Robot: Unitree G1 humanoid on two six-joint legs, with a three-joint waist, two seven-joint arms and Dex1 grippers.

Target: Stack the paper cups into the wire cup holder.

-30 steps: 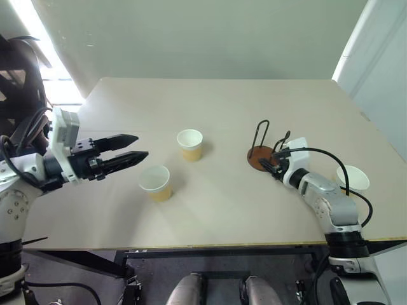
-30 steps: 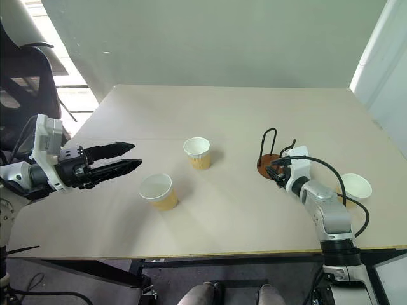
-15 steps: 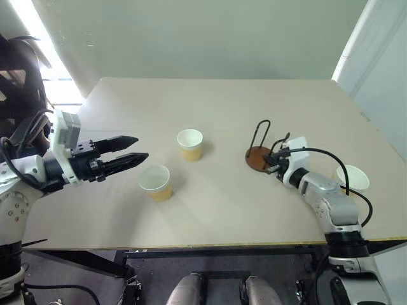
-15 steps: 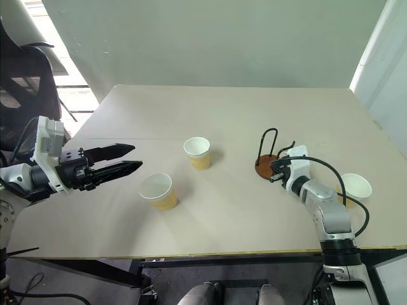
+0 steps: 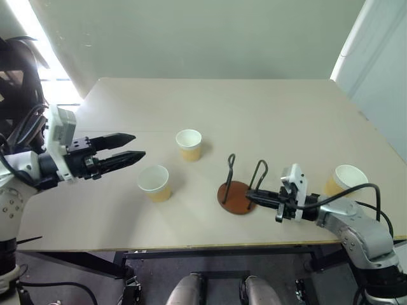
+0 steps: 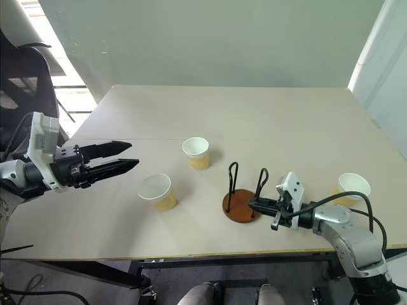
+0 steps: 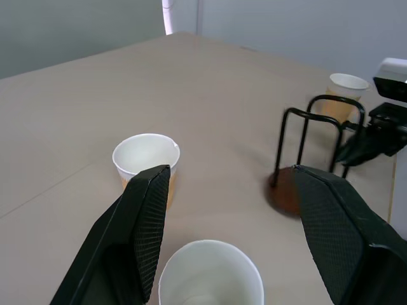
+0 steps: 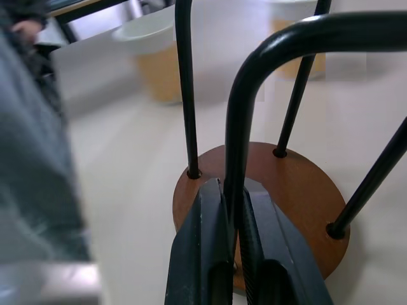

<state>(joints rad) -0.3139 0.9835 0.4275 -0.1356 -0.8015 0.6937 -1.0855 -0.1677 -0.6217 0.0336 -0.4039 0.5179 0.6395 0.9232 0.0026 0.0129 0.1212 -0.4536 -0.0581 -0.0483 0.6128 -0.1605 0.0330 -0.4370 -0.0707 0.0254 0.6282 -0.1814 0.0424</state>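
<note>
Right wrist view gives us the plainest look at the grip: the right gripper (image 8: 232, 210) has its jaws pinched tight on one black wire loop of the cup holder (image 8: 289, 190), low down where the wire meets the round reddish-brown base. From the head camera we see that holder (image 5: 236, 196) standing upright on the table (image 5: 210, 114), near the front edge and a little right of the middle, with the right gripper (image 5: 249, 197) reaching in level from the right and touching the loop on its side. We count three paper cups, all upright and apart from one another. One cup (image 5: 189, 144) stands near the middle of the table, a second cup (image 5: 154, 182) sits to the left of it and nearer the front edge, and a third cup (image 5: 344, 180) stands far to the right, behind the right arm. None of them is in the holder. We find the left gripper (image 5: 135, 147) held above the table on the left, pointing toward the middle, its jaws parted and holding nothing, just beside the second cup. Through the left wrist view we see one cup between those spread black fingers (image 7: 145, 222), another past the tip of the left one, and the holder beyond them.
</note>
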